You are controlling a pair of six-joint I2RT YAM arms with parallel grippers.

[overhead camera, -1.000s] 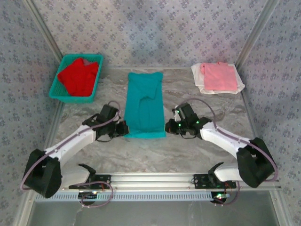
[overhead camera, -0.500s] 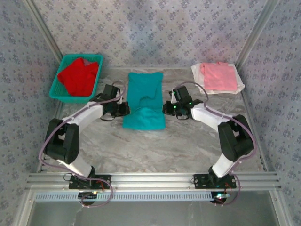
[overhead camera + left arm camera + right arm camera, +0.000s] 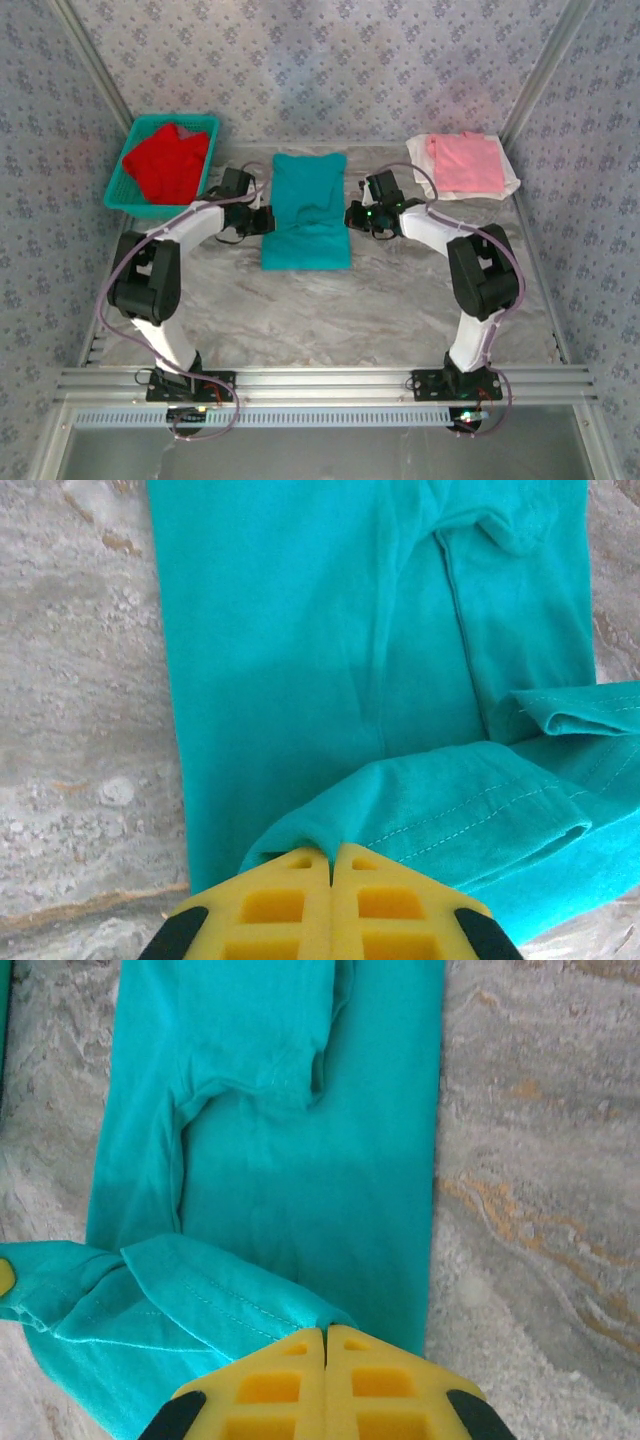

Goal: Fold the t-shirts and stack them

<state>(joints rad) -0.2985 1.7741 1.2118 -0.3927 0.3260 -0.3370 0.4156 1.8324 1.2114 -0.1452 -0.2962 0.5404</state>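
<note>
We hold our left gripper (image 3: pixel 330 852) and right gripper (image 3: pixel 325 1332) clamped tight on the teal shirt (image 3: pixel 307 215), its hem raised for folding over.

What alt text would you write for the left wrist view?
The left gripper, shut, pinches the hem of the teal shirt and holds it doubled back over the rest of the shirt, which lies flat on the marbled table.

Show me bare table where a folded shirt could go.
Widest: the marble table strip between the near hem of the teal t-shirt and the front rail. Smaller: right of the right arm, below the pink t-shirt. Crowded: mid-table, both arms' jaws pinching teal cloth; the basket fills the back left.
</note>
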